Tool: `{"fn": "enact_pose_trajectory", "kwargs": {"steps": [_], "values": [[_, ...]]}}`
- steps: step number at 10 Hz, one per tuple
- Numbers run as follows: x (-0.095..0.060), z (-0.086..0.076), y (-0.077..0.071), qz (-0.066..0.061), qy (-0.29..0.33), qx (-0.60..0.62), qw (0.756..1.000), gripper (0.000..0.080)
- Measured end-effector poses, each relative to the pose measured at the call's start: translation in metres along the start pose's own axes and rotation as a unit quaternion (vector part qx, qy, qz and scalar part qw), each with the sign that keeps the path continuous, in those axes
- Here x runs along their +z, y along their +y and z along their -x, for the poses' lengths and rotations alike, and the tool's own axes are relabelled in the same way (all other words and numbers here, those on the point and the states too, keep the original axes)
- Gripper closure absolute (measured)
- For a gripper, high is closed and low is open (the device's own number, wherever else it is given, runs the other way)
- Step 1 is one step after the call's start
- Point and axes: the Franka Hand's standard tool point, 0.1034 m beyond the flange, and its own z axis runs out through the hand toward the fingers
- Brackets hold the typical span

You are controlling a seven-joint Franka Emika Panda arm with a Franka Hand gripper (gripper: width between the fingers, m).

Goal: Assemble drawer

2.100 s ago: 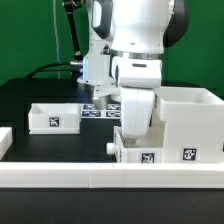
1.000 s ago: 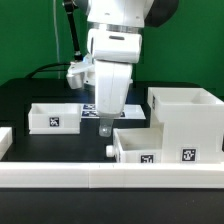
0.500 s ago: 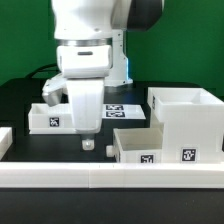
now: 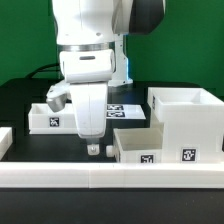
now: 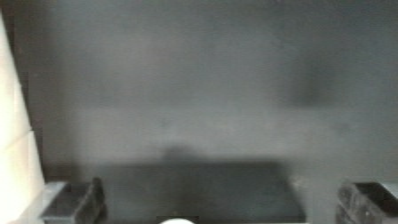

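Low, tool (image 4: 98, 149) hovers spread — beside front drawer box (image 4: 135, 151).

Small drawer box (image 4: 48, 118): white, open-topped, upright, tag on its front wall; at the exterior view's left.
Cabinet (image 4: 190, 118): tall white open box, upright, tagged; at the exterior view's right.
Low drawer box (image 4: 150, 150): white, open-topped, tagged, against the cabinet's lower front.
Knob (image 4: 107, 151): tiny, just beside the low drawer box's wall.
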Motion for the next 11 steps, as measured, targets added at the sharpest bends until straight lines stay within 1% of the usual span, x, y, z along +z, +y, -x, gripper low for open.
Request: {"fn": "enact_pose_trajectory", "kwargs": {"steps": [2, 3, 4, 5, 6, 7, 8, 9, 11], "values": [[-0.001, -0.003, 0.003, 0.009, 0.0, -0.003, 1.0, 0.015], [-0.002, -0.003, 0.007, 0.029, -0.002, -0.005, 1.0, 0.015], [-0.002, -0.005, 0.009, 0.044, -0.003, -0.007, 0.999, 0.015], [-0.002, -0.004, 0.007, 0.046, -0.004, -0.007, 0.999, 0.015], [-0.001, -0.003, 0.007, 0.045, -0.003, -0.005, 0.999, 0.015], [0.001, -0.004, 0.006, 0.042, -0.003, -0.002, 0.999, 0.015], [0.004, -0.008, 0.008, 0.04, -0.002, 0.001, 0.999, 0.015], [0.005, -0.013, 0.012, 0.041, -0.003, -0.001, 0.999, 0.015], [0.008, -0.024, 0.013, 0.04, 0.0, 0.019, 0.999, 0.015]]}}
